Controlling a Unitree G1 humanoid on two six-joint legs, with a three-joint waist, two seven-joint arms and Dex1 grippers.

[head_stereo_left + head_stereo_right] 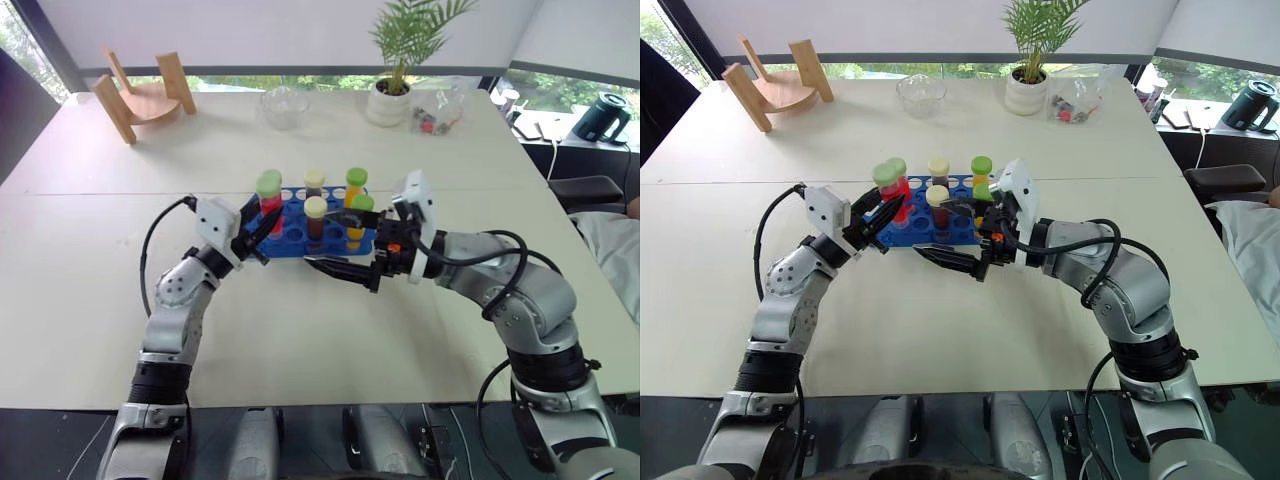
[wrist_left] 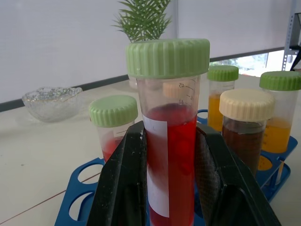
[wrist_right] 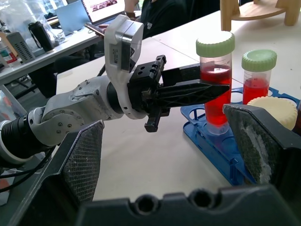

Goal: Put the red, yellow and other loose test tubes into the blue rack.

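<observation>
The blue rack (image 1: 292,243) stands mid-table holding several capped tubes: two red ones with green caps (image 2: 113,123), two brown ones with cream caps (image 1: 315,216), and orange ones with green caps (image 1: 357,182). My left gripper (image 2: 169,127) is shut on a red test tube (image 1: 271,205) with a green cap. It holds the tube upright at the rack's left end, its lower end down at a hole (image 3: 214,131); how deep it sits I cannot tell. My right gripper (image 3: 163,117) stands open in front of the rack, pointing left with nothing between its fingers (image 1: 335,270).
At the table's far side stand a wooden stand (image 1: 145,95), a glass bowl (image 1: 285,105), a potted plant (image 1: 393,95) and a clear bag of small items (image 1: 436,115). A dark kettle (image 1: 603,118) sits off the table to the right.
</observation>
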